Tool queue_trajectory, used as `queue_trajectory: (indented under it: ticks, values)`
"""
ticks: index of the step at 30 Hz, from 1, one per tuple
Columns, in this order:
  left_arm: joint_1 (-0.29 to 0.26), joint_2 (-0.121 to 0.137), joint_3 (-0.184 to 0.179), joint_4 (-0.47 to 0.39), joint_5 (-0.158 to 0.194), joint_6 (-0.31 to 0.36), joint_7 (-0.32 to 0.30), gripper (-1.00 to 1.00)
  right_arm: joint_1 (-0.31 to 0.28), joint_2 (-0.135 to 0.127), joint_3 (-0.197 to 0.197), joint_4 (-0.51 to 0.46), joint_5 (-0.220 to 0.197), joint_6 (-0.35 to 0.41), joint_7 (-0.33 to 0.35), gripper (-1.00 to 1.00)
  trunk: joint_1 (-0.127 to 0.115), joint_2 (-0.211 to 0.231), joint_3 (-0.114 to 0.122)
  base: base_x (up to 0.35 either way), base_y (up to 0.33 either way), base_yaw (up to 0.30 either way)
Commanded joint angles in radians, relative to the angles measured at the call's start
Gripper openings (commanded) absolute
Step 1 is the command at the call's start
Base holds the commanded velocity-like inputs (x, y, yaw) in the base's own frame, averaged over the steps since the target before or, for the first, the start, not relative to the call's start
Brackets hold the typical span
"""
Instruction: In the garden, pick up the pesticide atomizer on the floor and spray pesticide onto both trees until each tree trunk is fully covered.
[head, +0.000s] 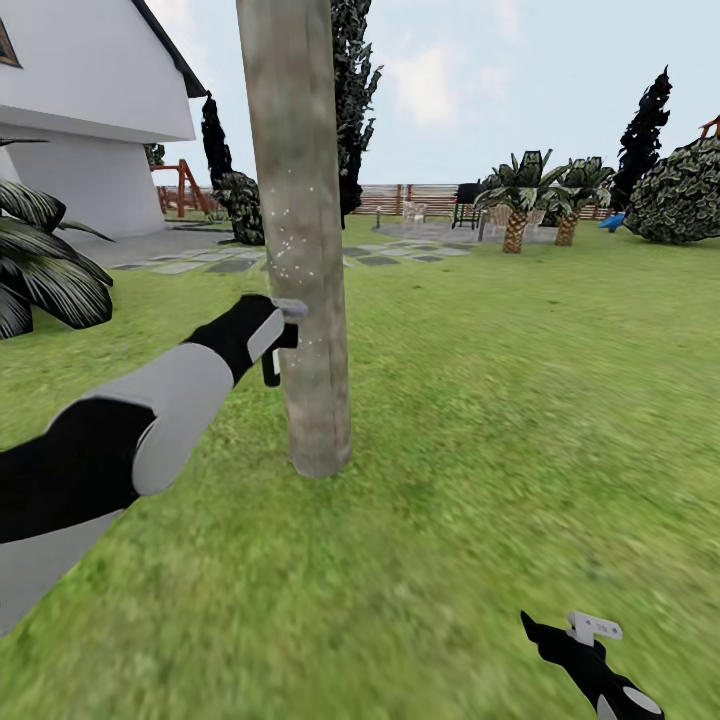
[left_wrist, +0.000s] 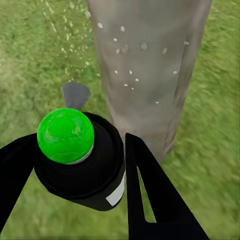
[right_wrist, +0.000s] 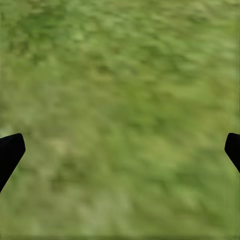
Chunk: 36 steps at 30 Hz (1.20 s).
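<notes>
A thick grey-brown tree trunk (head: 300, 250) stands on the lawn just ahead, flecked with small white droplets. My left gripper (head: 280, 335) is held against the trunk's left side at mid height, shut on the pesticide atomizer (left_wrist: 80, 160). The atomizer is a small black can with a bright green cap, and its grey nozzle points at the trunk (left_wrist: 145, 65). White spray specks hang in the air and dot the bark. My right gripper (head: 575, 630) hangs low at the lower right over grass, open and holding nothing (right_wrist: 120, 150).
A white house (head: 80, 100) and a broad-leaved plant (head: 40, 260) are to the left. Dark cypress-like trees (head: 350, 100), stepping stones (head: 230, 265), low palms (head: 520, 200), a slat fence (head: 420, 198) and a round bush (head: 680, 195) lie beyond. Grass stretches to the right.
</notes>
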Motion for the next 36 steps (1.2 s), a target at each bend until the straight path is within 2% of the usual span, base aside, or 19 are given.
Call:
queue_trajectory:
  ticks: [1, 12, 14, 17, 20, 23, 26, 29, 34, 36]
  values:
    - [0.002, 0.000, -0.001, 0.000, -0.001, -0.001, 0.000, -1.00, 0.000, 0.000, 0.000, 0.000, 0.000, 0.000, 0.000, 1.00, 0.000, 0.000, 0.000, 0.000, 0.000, 0.000]
    - [0.141, 0.000, -0.001, 0.000, -0.002, -0.070, -0.001, -1.00, 0.000, 0.000, 0.000, 0.000, 0.000, 0.000, 0.000, 1.00, 0.000, 0.000, 0.000, 0.000, 0.000, 0.000]
    - [0.182, 0.000, -0.001, 0.000, -0.002, -0.120, -0.001, -1.00, 0.000, 0.000, 0.000, 0.000, 0.000, 0.000, 0.000, 1.00, 0.000, 0.000, 0.000, 0.000, 0.000, 0.000]
    - [0.218, 0.000, -0.001, 0.000, -0.003, -0.139, -0.001, -1.00, 0.000, 0.000, 0.000, 0.000, 0.000, 0.000, 0.000, 1.00, 0.000, 0.000, 0.000, 0.000, 0.000, 0.000]
    - [0.297, 0.004, 0.001, 0.000, -0.003, -0.209, -0.001, -1.00, 0.000, -0.001, -0.001, -0.003, 0.000, 0.000, 0.000, 1.00, 0.000, 0.000, 0.000, 0.000, 0.000, 0.000]
    - [0.353, 0.007, 0.001, 0.000, -0.007, -0.231, -0.001, -1.00, 0.000, -0.002, -0.001, -0.004, 0.000, 0.000, 0.000, 1.00, 0.000, 0.000, 0.000, 0.000, 0.000, 0.000]
    - [0.413, 0.010, 0.001, 0.000, -0.007, -0.283, -0.001, -1.00, 0.000, -0.002, 0.000, -0.005, 0.000, 0.000, 0.000, 1.00, 0.000, 0.000, 0.000, 0.000, 0.000, 0.000]
    - [0.444, 0.039, 0.001, 0.001, -0.007, -0.303, 0.000, -1.00, 0.000, -0.013, 0.000, -0.003, 0.000, 0.000, 0.000, 1.00, 0.000, 0.000, 0.000, 0.000, 0.000, 0.000]
    - [0.498, 0.083, 0.001, 0.001, -0.008, -0.307, 0.000, -1.00, 0.000, -0.014, 0.000, -0.004, 0.001, 0.000, 0.000, 1.00, 0.000, 0.000, 0.000, 0.000, 0.000, 0.000]
    - [0.522, 0.095, 0.001, 0.001, -0.009, -0.332, 0.000, -1.00, 0.000, -0.014, 0.000, -0.004, 0.001, 0.000, 0.001, 1.00, 0.000, 0.000, 0.000, 0.000, 0.000, 0.000]
